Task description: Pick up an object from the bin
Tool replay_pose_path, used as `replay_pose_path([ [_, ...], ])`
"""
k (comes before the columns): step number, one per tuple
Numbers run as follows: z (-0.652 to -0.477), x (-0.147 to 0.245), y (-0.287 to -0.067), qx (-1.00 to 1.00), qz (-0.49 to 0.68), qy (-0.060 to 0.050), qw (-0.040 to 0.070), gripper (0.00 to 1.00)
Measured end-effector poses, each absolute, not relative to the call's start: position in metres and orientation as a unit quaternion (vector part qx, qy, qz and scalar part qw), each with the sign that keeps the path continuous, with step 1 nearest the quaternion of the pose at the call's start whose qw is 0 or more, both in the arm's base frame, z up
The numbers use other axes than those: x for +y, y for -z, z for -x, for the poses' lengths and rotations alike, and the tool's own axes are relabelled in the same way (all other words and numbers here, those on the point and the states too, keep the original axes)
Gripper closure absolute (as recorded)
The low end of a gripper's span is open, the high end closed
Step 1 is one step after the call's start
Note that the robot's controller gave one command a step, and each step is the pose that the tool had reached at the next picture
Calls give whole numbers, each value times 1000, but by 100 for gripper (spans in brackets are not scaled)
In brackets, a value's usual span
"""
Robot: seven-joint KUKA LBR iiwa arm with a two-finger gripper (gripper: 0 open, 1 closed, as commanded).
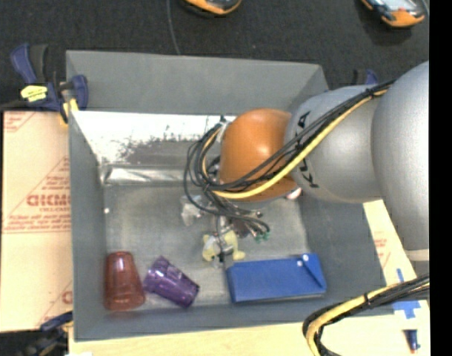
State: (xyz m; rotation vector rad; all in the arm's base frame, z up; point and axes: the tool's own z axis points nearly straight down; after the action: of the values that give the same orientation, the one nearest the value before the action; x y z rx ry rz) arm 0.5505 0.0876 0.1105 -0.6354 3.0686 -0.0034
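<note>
Grey metal bin [137, 221], seen from above, with a silver arm [352, 147] reaching in from the right; an orange cover [256, 154] rounds off the wrist, and black and yellow cables [204, 170] loop across it and down its left side. The tool [224, 237] hangs below the cover over the middle of the bin floor, low and towards the front; wires and the wrist crowd it, and whether it stands wide or narrow cannot be told.

Directly at the tool's lower end lies a small pale-yellow thing [215, 252], irregular in shape, on the bare floor a little forward of centre; whether the tool touches it or merely hovers above it cannot be told.

Just to the right and front of that lies a flat blue piece [274, 279], rectangular, with a raised lip at its right end, stretched along the front wall; its left end is near the small pale-yellow thing but apart from it.

In the front left corner stands a translucent red cup [122, 279]; just beside it, to the right, a translucent purple cup [170, 282] lies tipped on its side, its mouth turned towards the right; both are well apart from the tool. The back half of the floor, under the scuffed rear wall, is bare metal.
</note>
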Motion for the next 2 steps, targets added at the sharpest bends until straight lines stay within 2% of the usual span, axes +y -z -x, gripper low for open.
replay_pose_path([
  [1,-545,60,-103,994,109,-1,6,0],
  [2,-530,29,-90,991,137,0,4,100],
])
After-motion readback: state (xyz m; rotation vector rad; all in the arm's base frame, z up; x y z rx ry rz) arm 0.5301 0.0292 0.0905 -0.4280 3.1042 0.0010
